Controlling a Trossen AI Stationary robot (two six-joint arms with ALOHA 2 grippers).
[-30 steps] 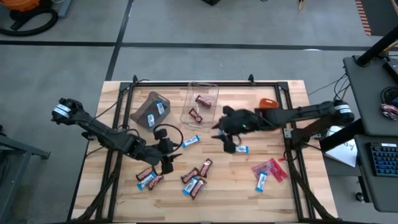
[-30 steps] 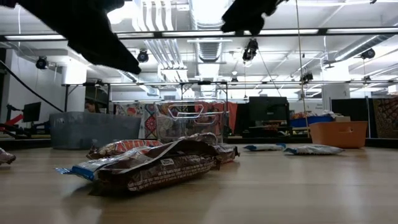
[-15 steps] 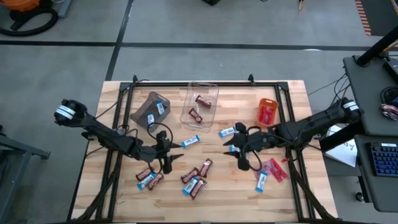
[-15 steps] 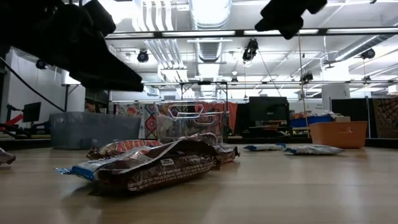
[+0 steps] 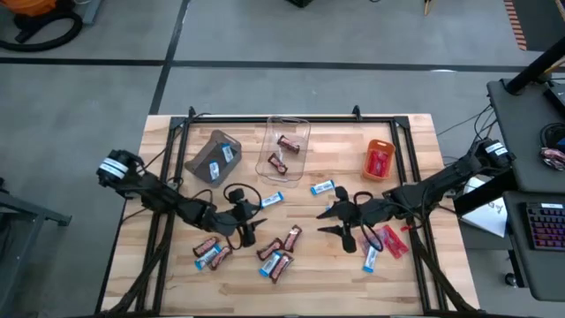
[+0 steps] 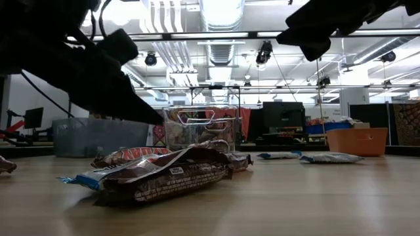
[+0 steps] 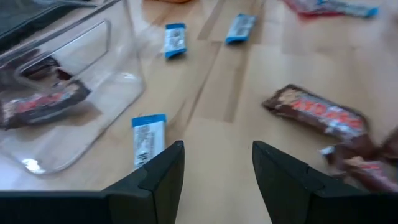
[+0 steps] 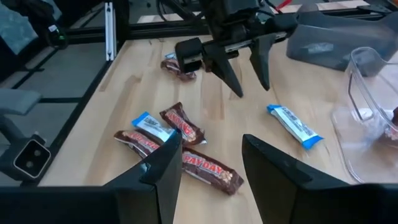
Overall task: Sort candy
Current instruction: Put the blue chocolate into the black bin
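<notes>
Left gripper (image 5: 250,227): jaws spread, holding nothing, low over the wood just left of the middle candy cluster; it has slid slightly rightward since 1 second ago.
Grey bin (image 5: 212,156): back left, 2 blue-and-white bars inside.
Clear bin (image 5: 287,146): back centre, 2 brown bars inside, unchanged.
Middle cluster (image 5: 278,252): brown and blue-and-white bars, unmoved; another small group (image 5: 210,253) lies to its left.
Blue bar (image 5: 270,200): lies alone just behind the left gripper.
Right gripper (image 5: 344,221): jaws spread, empty; earlier it hung by the orange bin, now it sits nearer the front, beside the red wrappers (image 5: 388,238).
Orange bin (image 5: 380,159): back right, red candy inside.
</notes>
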